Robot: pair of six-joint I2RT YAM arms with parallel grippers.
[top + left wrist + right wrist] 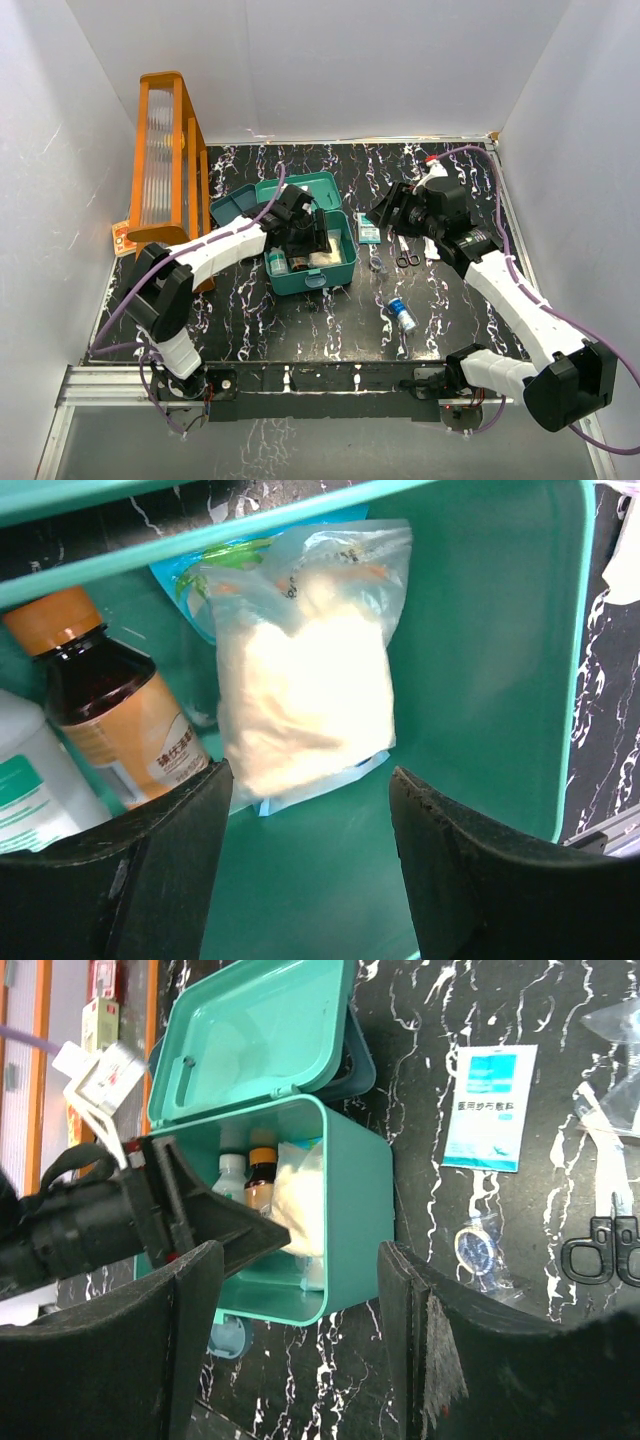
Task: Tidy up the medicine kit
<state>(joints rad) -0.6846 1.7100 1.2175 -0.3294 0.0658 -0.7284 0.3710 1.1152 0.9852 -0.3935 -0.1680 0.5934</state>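
Observation:
The teal medicine kit (335, 270) stands mid-table with its lid (285, 195) swung open toward the back. My left gripper (303, 238) reaches down into the box, open and empty (305, 880). Below it lie a clear bag of white cotton (305, 670), a brown bottle with an orange cap (110, 705) and a white bottle (30, 790) on the kit's floor (480, 630). My right gripper (392, 210) hovers to the right of the box, open and empty (300, 1360). It looks down on the kit (355, 1210) and the left arm.
Right of the kit lie a blue-and-white sachet (370, 232), black-handled scissors (407, 260), a clear packet with a blue ring (478, 1248) and a small blue-labelled vial (402, 315). A tall orange rack (165, 160) stands at the back left.

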